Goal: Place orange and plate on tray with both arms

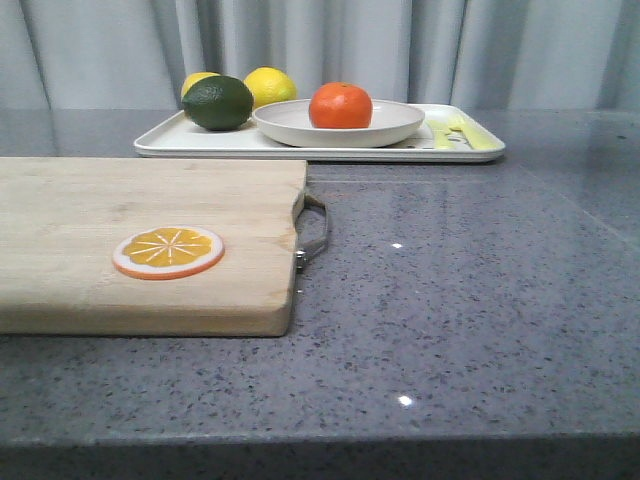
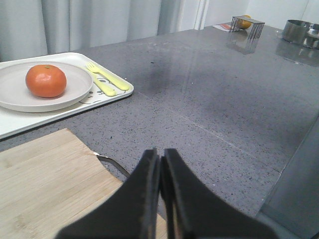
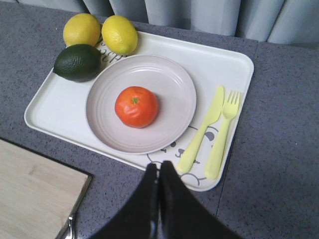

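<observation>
Grey curtains hang behind a speckled grey desk (image 1: 470, 300). At its far side lies the tray (image 1: 180, 140), and on the tray sits the plate (image 1: 400, 125) with the orange (image 1: 340, 105) resting in its middle. Beside the plate, on the tray's left end, are two lemons (image 1: 270, 85) and a dark green avocado (image 1: 217, 103), the avocado in front and close against the plate's rim. On the tray's right end lie a yellow-green knife (image 3: 202, 130) and fork (image 3: 223, 133), side by side, just beside the plate and partly over a bear drawing. Nearer the camera, on the desk's left, a wooden board (image 1: 120, 200) with a metal handle (image 1: 315, 232) carries a flat orange slice (image 1: 168, 251). The left pincer (image 2: 161, 169) hangs over the board's handle end, its jaws pressed together and pinching nothing. The right pincer (image 3: 158, 181) hovers over the tray's near edge, likewise pressed together and empty. In the left wrist view, a wire rack (image 2: 246, 26) and a metal bowl (image 2: 301, 31) stand far off on the desk.
</observation>
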Robot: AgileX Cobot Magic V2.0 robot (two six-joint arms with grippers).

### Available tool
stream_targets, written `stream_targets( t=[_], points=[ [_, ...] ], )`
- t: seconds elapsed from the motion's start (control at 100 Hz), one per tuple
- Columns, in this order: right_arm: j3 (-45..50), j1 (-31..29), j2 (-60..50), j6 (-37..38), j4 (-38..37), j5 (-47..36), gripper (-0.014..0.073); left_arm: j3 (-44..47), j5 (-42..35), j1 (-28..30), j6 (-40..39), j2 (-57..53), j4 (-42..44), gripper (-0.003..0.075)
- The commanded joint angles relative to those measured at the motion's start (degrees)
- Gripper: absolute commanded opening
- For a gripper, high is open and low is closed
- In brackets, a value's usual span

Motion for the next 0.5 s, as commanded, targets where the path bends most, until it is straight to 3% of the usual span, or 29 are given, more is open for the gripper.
stream_targets(
  t=[0.0,0.49],
  points=[
    [4.16,-0.02,-7.36,-2.18,0.64,-5.64,-0.0067,-1.60,-4.14,0.16,0.18,-0.09,-0.40,-0.0020],
    [45.96,-0.02,-35.41,-6.05,0.64,-25.11,-0.0067,-1.60,-4.14,0.16,0.18,-0.09,-0.40,-0.0020]
  ],
)
